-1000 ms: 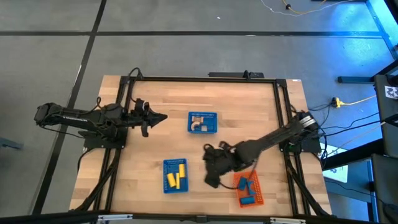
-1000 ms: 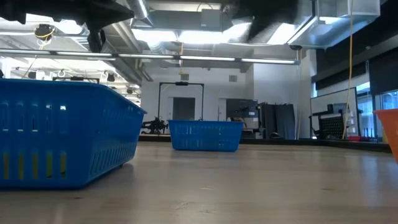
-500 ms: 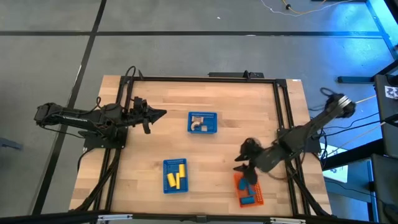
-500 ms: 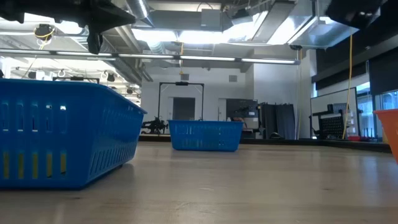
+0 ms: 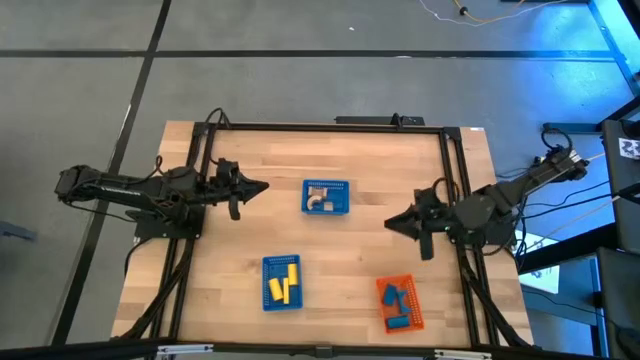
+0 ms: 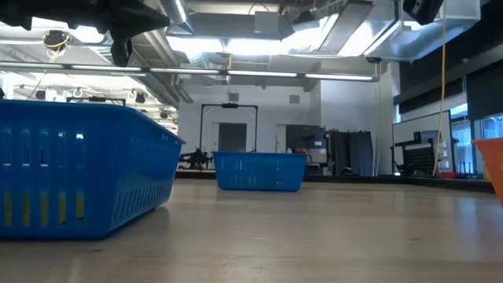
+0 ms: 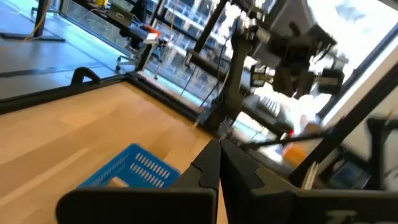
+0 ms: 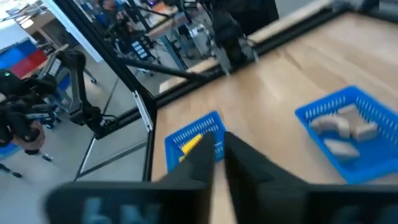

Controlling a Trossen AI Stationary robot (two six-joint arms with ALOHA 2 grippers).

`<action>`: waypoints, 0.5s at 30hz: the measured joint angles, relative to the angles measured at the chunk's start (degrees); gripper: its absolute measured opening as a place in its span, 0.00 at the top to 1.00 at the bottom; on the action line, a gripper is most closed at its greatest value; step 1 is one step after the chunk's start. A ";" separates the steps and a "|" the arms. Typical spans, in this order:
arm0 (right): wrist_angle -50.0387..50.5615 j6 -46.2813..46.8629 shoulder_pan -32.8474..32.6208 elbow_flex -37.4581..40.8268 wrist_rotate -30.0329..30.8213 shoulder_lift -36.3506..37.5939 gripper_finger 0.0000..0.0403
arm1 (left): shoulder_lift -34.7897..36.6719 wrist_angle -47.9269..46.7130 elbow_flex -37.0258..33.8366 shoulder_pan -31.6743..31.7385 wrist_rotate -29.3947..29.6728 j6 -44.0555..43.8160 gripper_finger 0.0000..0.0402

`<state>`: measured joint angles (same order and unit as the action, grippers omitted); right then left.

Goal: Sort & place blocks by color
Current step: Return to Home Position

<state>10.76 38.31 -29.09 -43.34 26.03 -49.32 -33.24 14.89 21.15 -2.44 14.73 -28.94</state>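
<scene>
Tan blocks (image 5: 320, 203) lie in the far blue basket (image 5: 326, 186), also seen in the right wrist view (image 8: 345, 127). Yellow blocks (image 5: 281, 284) lie in the near blue basket (image 5: 281, 261). Blue blocks (image 5: 397, 300) lie in the orange basket (image 5: 414, 310). My left gripper (image 5: 262, 187) is shut and empty above the table, left of the far basket. My right gripper (image 5: 390, 224) is shut and empty above the table's right half, between the far basket and the orange one.
A black frame (image 5: 330, 125) runs along the table's far edge and down both sides. Bare wood (image 5: 250, 230) lies between the baskets. In the low view the near blue basket (image 6: 78, 169) stands close on the left, and the orange basket's edge (image 6: 491, 165) shows at the right.
My right gripper has drawn back from between the near blue basket and the orange basket, going toward the table's right edge and then toward the far edge, past the orange basket. It holds nothing. The blocks and baskets have stayed put.
</scene>
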 joint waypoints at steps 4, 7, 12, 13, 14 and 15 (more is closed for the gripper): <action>-0.76 -4.58 0.86 0.07 -0.42 3.32 0.97 | 0.03 2.39 0.00 0.02 0.53 -2.39 1.00; 0.06 -7.18 1.19 0.05 0.34 4.54 0.99 | 0.18 4.22 0.00 0.00 -2.51 -1.93 1.00; 0.71 -5.51 1.15 0.05 0.28 4.48 0.98 | 2.55 5.03 -0.15 -0.04 -8.53 3.18 1.00; 0.90 -3.55 1.17 0.05 0.34 4.44 0.98 | 3.57 4.99 -0.56 -0.04 -8.76 4.27 1.00; 1.11 -1.98 1.17 0.05 0.30 4.43 0.98 | 4.82 5.06 -1.20 -0.04 -8.79 5.11 1.00; 1.14 -0.72 1.17 0.07 0.32 4.42 0.99 | 6.16 5.12 -2.07 -0.02 -8.74 5.44 1.00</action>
<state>11.90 37.59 -27.92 -43.27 26.35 -44.91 -27.08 20.00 19.07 -2.46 5.98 -23.49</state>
